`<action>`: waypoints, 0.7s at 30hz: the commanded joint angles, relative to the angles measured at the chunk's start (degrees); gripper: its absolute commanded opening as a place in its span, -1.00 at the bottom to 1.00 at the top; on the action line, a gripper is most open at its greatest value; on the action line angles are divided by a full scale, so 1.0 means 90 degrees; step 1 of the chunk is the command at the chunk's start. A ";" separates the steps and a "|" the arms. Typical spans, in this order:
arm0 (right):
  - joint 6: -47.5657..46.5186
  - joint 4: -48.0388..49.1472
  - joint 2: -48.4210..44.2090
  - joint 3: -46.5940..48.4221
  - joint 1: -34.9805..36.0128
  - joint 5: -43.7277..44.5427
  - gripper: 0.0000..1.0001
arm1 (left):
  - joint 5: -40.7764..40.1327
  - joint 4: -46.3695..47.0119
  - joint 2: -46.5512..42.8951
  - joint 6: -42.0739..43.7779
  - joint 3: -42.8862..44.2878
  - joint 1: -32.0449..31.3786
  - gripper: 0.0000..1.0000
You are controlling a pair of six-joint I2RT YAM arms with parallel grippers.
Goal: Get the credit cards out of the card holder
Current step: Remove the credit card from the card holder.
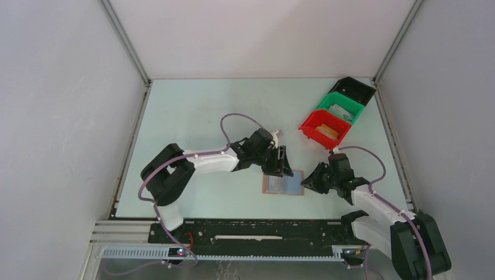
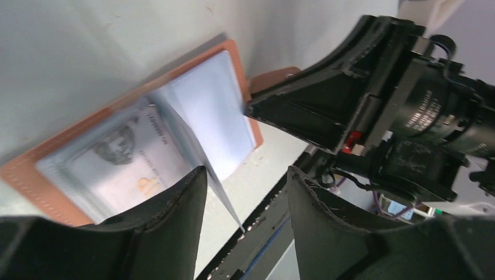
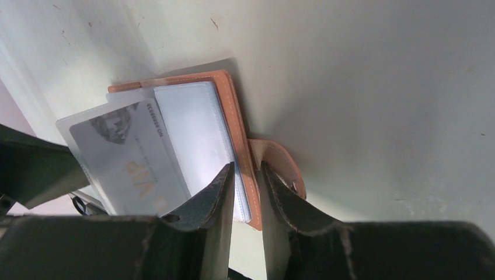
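The brown card holder (image 1: pixel 283 184) lies open on the table, its pale lining up. A pale blue-grey credit card (image 3: pixel 125 166) with a portrait and gold letters sits in a clear sleeve; it also shows in the left wrist view (image 2: pixel 122 172). No tan or black card shows. My right gripper (image 3: pixel 247 167) is shut on the card holder's right edge (image 3: pixel 236 146), beside the strap tab (image 3: pixel 283 166). My left gripper (image 2: pixel 245 173) is open over the card holder (image 2: pixel 35 169), and a raised clear sleeve page (image 2: pixel 225 201) stands between its fingers, close to the left one.
A red bin (image 1: pixel 324 128), a green bin (image 1: pixel 340 111) and a black bin (image 1: pixel 354 90) stand in a row at the back right. The black rail (image 1: pixel 257 230) with the arm bases runs along the near table edge.
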 commanded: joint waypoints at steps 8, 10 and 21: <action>-0.0075 -0.0308 -0.0214 0.0028 -0.0049 0.0189 -0.38 | 0.0959 0.1206 0.0413 -0.0588 0.0119 -0.0094 0.17; -0.0107 -0.0544 -0.0406 0.0098 -0.0085 0.0208 -0.38 | 0.1017 0.1235 0.0508 -0.0603 0.0234 -0.0119 0.17; -0.0294 -0.1200 -0.1511 0.0374 -0.0451 -0.0172 -0.36 | 0.0240 0.0229 0.0068 0.0023 0.0361 -0.0078 0.21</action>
